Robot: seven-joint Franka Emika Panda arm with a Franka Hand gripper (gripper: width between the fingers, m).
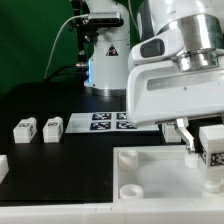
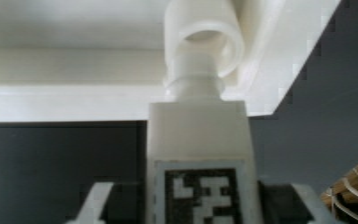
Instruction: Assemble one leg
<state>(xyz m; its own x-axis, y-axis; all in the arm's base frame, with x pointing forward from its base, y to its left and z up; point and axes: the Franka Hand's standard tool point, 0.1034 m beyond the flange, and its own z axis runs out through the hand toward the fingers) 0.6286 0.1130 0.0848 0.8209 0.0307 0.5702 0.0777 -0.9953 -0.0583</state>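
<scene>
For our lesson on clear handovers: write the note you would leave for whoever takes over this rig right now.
Pincer: shut on the leg.
The leg is held at the tray-like part, toward the exterior view's right, and is lined up with a round socket; contact cannot be told.
Loose leg and second loose leg lie near the marker board.
Done: leg picked up.
Left: probably seat it in the socket, then release.
</scene>
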